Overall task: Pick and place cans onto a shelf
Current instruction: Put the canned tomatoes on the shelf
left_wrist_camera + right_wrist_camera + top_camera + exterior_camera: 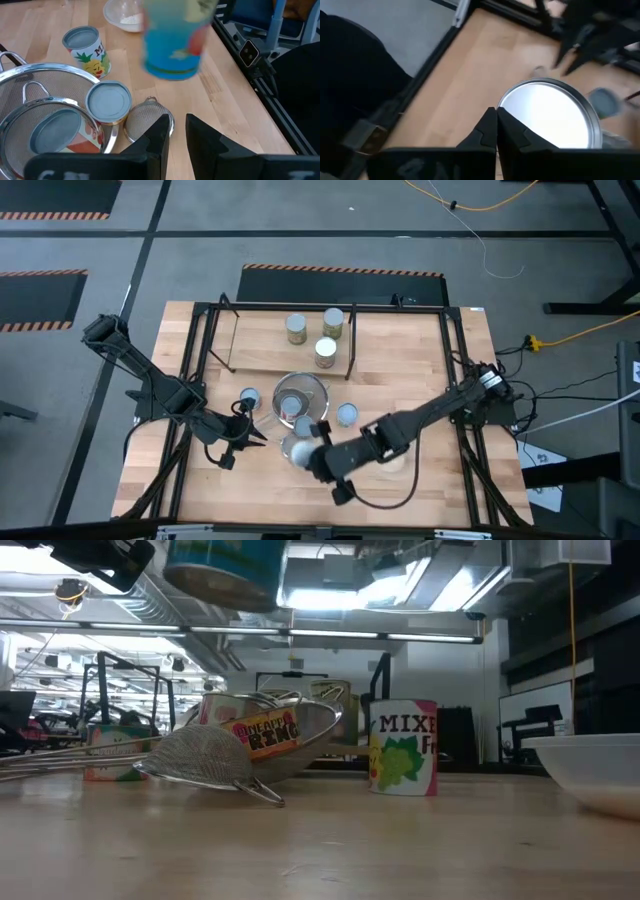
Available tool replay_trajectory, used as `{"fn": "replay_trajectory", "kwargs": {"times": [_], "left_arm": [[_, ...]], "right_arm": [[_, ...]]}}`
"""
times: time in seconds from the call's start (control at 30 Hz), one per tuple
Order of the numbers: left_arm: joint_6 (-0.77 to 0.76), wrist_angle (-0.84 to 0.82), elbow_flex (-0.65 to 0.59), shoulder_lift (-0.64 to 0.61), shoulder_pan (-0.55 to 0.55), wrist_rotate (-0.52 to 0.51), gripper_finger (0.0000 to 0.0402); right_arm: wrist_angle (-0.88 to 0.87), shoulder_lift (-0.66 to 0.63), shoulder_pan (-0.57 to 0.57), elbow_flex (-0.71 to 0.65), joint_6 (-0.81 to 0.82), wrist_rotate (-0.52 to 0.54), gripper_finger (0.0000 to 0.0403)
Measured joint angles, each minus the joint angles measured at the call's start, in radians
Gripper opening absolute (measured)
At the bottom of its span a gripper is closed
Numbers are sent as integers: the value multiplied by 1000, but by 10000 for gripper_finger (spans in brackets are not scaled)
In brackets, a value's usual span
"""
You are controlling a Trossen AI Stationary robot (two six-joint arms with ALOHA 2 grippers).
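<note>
My right gripper is shut on a can with a silver top and holds it in the air near the table's front. The can shows blue-sided in the left wrist view and at the top of the low view. My left gripper is open and empty, to the left of it, above the table. Three cream-topped cans stand on the board of the black rod shelf at the far side. Blue-topped cans stand on the table. My right gripper holds the can at the edge of its top rim, its two fingers nearly together there. The can is lifted clear of the table and tilted, its underside showing in the low view. The fingers hide the place of contact.
A large mesh strainer with a can in it lies mid-table, a small strainer beside it. A clear bowl stands under my right arm. Black frame rails run along both table sides.
</note>
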Motion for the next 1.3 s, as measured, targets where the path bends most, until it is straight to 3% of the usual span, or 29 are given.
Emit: {"fn": "replay_trajectory", "kwargs": {"times": [0.17,0.67,1.03,1.3], "left_arm": [[0,0,0,0,0,0,56],[0,0,0,0,0,0,56],[0,0,0,0,0,-25,56],[7,0,0,0,0,-30,56]], "right_arm": [[-62,-1,-73,71,-129,-20,0],[-84,-1,-421,102,-388,-321,0],[-88,-1,-635,98,-451,-449,0],[-86,33,-717,96,-453,-619,0]]}}
